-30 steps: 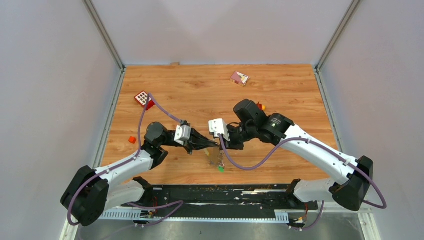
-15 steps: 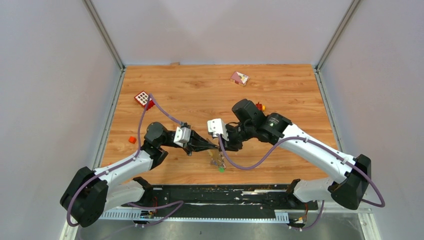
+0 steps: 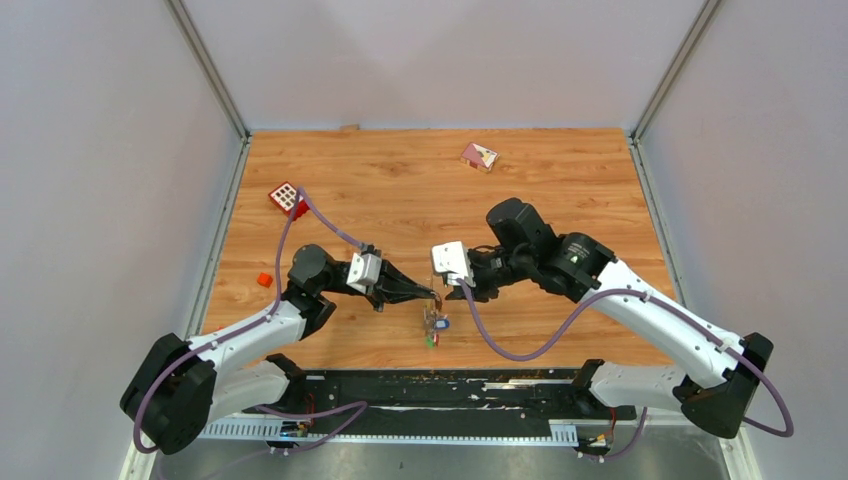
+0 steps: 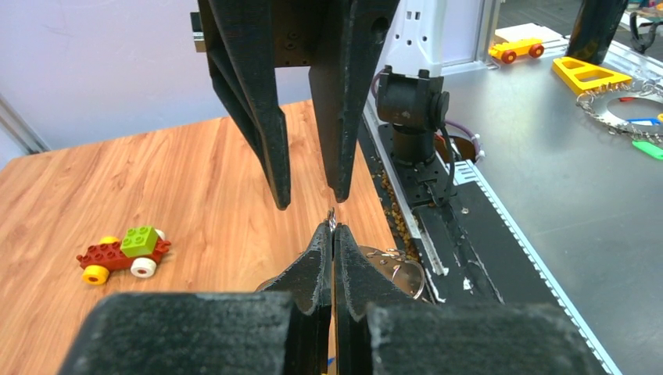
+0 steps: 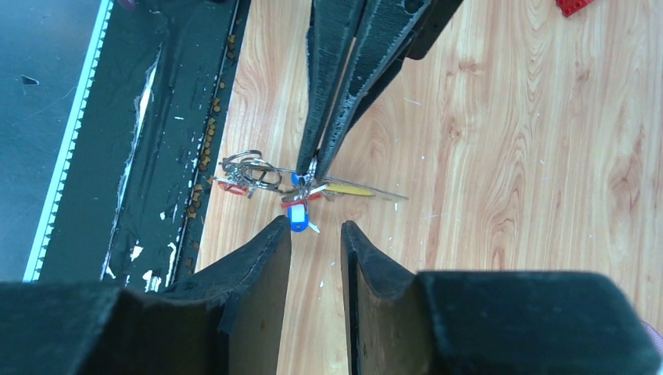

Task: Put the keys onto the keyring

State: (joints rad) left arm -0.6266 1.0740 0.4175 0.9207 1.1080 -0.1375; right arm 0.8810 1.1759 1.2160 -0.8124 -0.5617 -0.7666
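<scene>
Left gripper [image 4: 332, 232] is clenched, tips pinched flat on a thin bit of wire that looks like part of the keyring [image 5: 249, 169]. Exact contact point is too small to confirm. Right gripper [image 5: 314, 226] is released, jaws apart with nothing between them. In the left wrist view it points down at the left tips from 12 o'clock, close but not touching.

The keys [image 5: 297, 212] sit in one bunch right at the left tips: blue tag in the middle, red tags beside it, a yellowish blade sticking out toward 3 o'clock, wire loops toward 9 o'clock. In the top view the bunch is at 6 o'clock from the left tips, near the table's front edge. Can't tell if it hangs free or rests on the wooden table [image 3: 400, 190].

Handling, as a judgement: light, stiff metal and hard plastic, slippery, loosely linked so it will swing and twist. The wire is springy and thin, so a tip pinch can slip. The best hold is probably a flat plastic tag or a key head, not the blade.

Further out are a toy car [image 4: 125, 254] at 9 o'clock in the left wrist view and a red block [image 3: 286, 196] at 10 o'clock in the top view.
</scene>
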